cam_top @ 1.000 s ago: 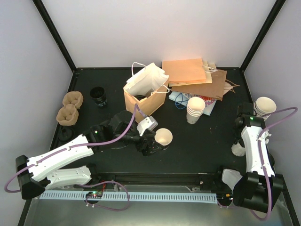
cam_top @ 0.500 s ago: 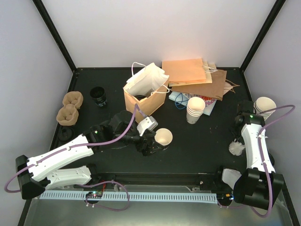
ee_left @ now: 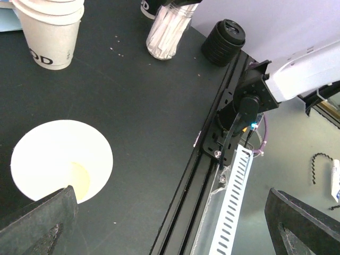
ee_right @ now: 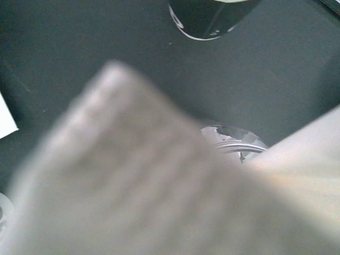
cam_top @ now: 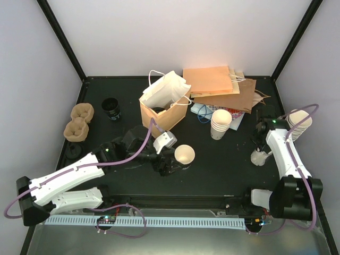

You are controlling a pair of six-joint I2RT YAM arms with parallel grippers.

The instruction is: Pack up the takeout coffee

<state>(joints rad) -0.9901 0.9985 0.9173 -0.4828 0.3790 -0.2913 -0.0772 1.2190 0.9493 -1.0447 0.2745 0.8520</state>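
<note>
No takeout coffee with a black lid shows in any view. A lidless white paper cup [cam_top: 185, 154] [ee_left: 61, 162] stands mid-table. My left gripper [cam_top: 172, 165] [ee_left: 170, 228] is open, and the cup sits just beside its left finger, not between the jaws. A bundle of white wrapped straws [cam_top: 258, 158] [ee_left: 167, 32] stands in a clear tumbler. My right gripper [cam_top: 260, 152] reaches down onto it and is shut on the straws. A white blur up close fills the right wrist view and hides the jaws.
An open kraft bag [cam_top: 163, 109] with a white bag on it stands behind the cup. Flat brown bags [cam_top: 223, 85] lie at the back. Stacked white cups [cam_top: 221, 124] [ee_left: 50, 32] and another stack [cam_top: 298, 121] stand right. Pulp carriers [cam_top: 78, 121], a black tub [cam_top: 111, 108] and black lids [ee_left: 223, 41] are also here.
My right arm has swung left and away from the near edge, and the straws and tumbler have moved left with its gripper. The left arm and the lidless cup have hardly moved.
</note>
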